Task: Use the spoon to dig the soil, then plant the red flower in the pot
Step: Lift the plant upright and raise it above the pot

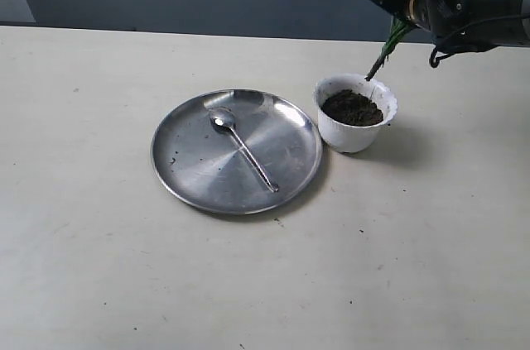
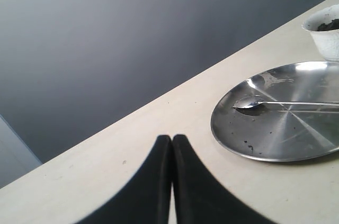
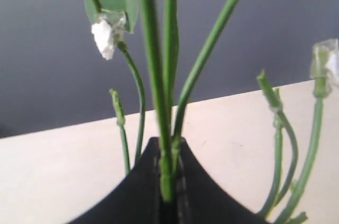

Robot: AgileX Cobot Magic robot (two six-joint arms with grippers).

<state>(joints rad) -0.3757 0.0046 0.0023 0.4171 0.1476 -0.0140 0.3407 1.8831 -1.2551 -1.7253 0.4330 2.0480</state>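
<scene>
Exterior view: one steel plate [image 1: 237, 151] lies on the pale desk [image 1: 99, 267], one spoon [image 1: 240, 147] on it. Just beside the plate stands one white pot [image 1: 356, 112] holding soil [image 1: 352, 107]. The red flower [image 1: 383, 54] is cut off above the pot; its stem meets the soil.

Left wrist view: the left tool [image 2: 172, 138] is pressed together, empty, near the plate.

Right wrist view: the right tool [image 3: 168, 144] is clamped on green stems; blooms hidden, grey wall behind.
</scene>
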